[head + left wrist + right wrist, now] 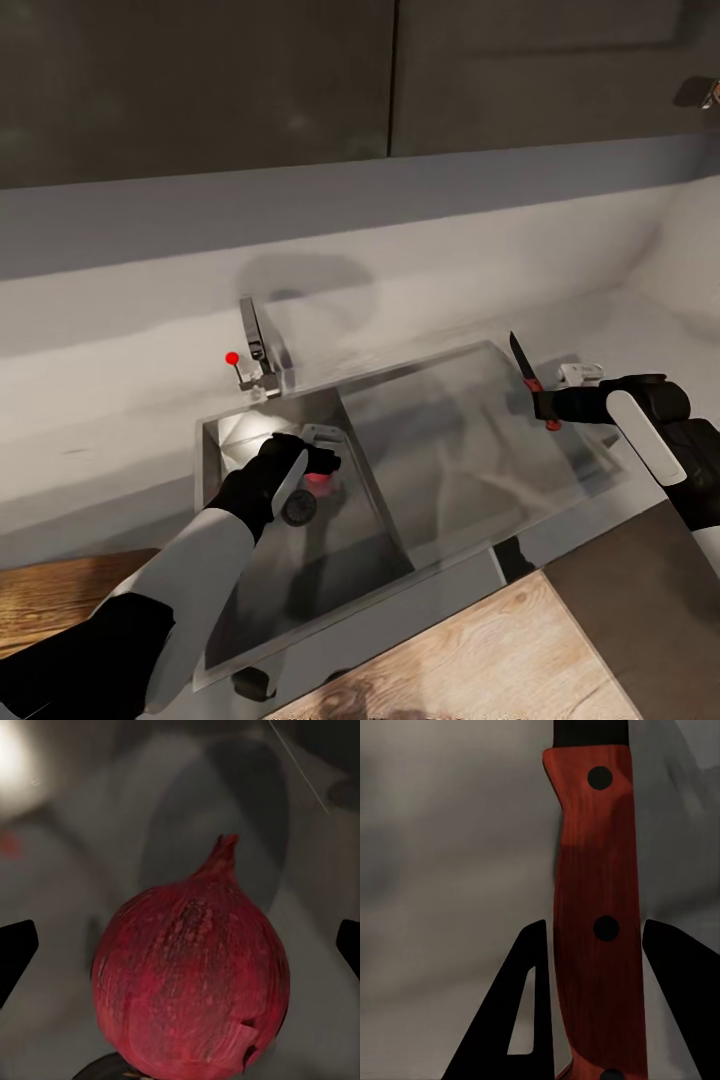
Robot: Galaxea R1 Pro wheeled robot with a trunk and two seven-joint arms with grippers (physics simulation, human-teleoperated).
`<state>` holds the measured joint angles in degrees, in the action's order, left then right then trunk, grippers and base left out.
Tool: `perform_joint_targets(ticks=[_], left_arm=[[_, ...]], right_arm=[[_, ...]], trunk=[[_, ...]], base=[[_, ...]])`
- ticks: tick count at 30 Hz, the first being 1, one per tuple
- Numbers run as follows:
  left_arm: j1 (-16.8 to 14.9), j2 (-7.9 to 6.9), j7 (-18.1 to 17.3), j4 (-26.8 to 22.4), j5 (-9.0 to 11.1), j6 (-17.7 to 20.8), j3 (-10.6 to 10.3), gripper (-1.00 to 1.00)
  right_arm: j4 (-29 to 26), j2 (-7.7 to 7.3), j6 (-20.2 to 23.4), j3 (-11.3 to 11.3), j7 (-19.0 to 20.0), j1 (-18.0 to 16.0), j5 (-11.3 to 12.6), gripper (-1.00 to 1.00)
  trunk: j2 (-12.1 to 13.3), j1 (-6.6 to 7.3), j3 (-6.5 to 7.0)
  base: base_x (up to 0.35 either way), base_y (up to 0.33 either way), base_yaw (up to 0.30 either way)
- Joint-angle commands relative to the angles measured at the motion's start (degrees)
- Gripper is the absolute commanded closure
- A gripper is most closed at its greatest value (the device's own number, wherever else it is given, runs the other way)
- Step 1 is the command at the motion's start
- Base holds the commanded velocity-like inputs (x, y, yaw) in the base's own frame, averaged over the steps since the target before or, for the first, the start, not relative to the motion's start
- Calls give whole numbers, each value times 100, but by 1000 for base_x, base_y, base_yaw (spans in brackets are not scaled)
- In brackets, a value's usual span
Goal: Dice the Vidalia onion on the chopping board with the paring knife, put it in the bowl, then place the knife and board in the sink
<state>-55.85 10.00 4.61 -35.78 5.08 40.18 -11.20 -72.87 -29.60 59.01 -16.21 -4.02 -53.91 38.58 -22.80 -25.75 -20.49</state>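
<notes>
L hand [318, 470] is down in the sink [225, 440], fingers [16, 952] spread wide either side of the onion [191, 990], not yet touching it. Onion sits on the basin floor by the drain hole [298, 508], stem tip up. R hand [552, 408] is closed on the paring knife [528, 380], held above the worktop [120, 400] just right of the sink, blade pointing up and away.

Handling, my guess: onion is round, firm, papery-skinned, so prob slippery under pinch; best taken across its widest part, below the stem. Knife is light and stiff; grip on the handle looks sound.

L wrist view gives the onion's skin and the gap to each finger; head view has it mostly hidden behind the hand. R wrist view shows the red riveted handle [598, 922] between the pads; head view shows the blade's direction.
</notes>
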Motion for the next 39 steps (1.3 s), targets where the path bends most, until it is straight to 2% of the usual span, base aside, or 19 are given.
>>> perform_joint_targets(ticks=[1,8,26,27,39], left_arm=[[-5,0,48,-3,54,25,-14,-100],[-5,0,48,1,54,23,-14,-100],[-5,0,48,18,54,17,-14,-100],[-5,0,48,18,54,17,-14,100],[-5,0,34,-15,54,8,-14,100]], right_arm=[[-6,-5,14,-14,-37,-6,45,100],[-8,-7,12,-14,-37,-7,45,100],[-8,-10,13,-14,-37,-11,45,100],[-8,-8,13,-14,-37,-12,45,100],[-7,-8,13,-14,-37,-10,44,100]], trunk=[[-12,-3,-19],[-12,-3,-71],[-12,-3,-106],[-12,-3,-106],[-12,-3,-107]], base=[[0,0,0],[0,0,0],[0,0,0],[0,0,0],[0,0,0]])
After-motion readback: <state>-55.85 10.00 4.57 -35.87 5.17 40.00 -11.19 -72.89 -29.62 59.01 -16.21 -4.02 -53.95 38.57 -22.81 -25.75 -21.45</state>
